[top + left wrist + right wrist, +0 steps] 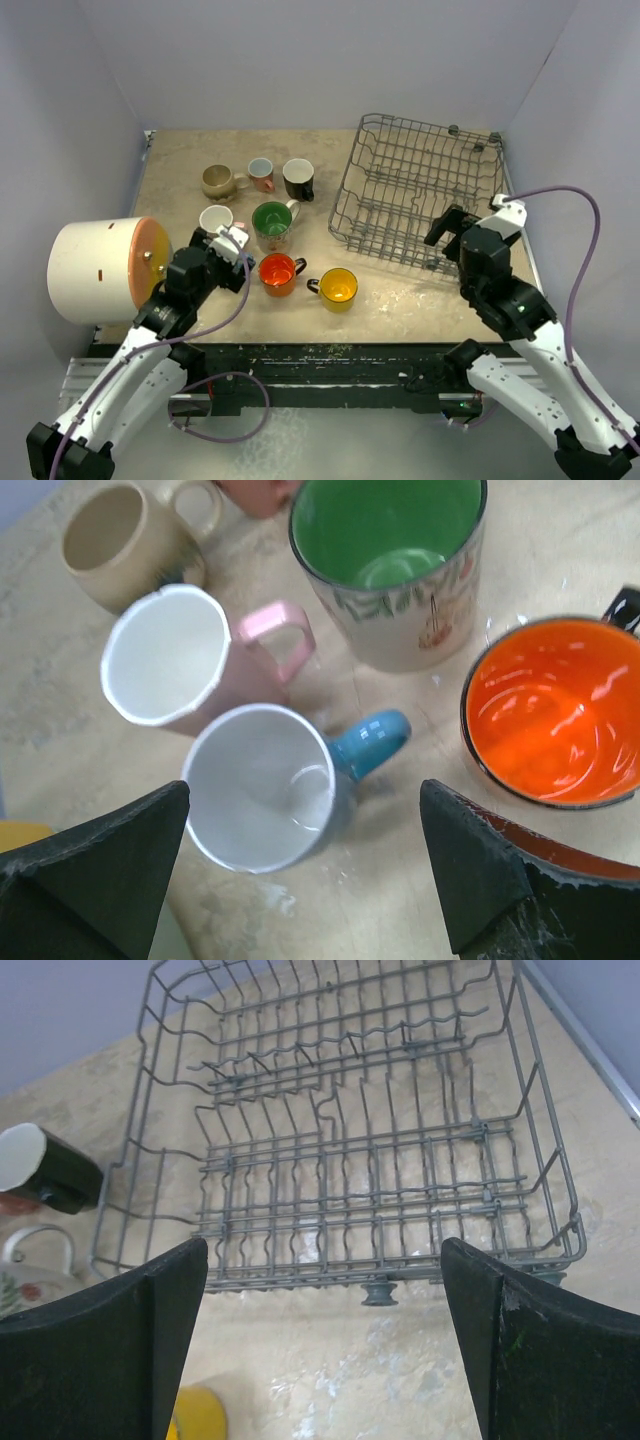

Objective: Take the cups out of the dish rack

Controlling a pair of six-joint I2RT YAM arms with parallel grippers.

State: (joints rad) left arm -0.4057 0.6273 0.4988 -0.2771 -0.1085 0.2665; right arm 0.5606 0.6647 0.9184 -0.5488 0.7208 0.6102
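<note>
I read both sets of jaws apart. Left gripper (305, 815) hangs over a glossy, blue-handled mug (250, 790) on the mottled table (380, 900). Right gripper (322, 1260) faces the grey wire rack (340, 1150).

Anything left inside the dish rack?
Nothing sits inside the dish rack: only its own bare wires, the table showing through. From above the right gripper covers its near right corner; the right wrist view shows that edge bare too.

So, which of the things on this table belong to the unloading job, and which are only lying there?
Belong to the job: dish rack; tan mug; salmon mug; black mug; pink mug; green-inside mug; orange mug; yellow mug; blue mug.
Only lying there: big cream cylinder.
</note>
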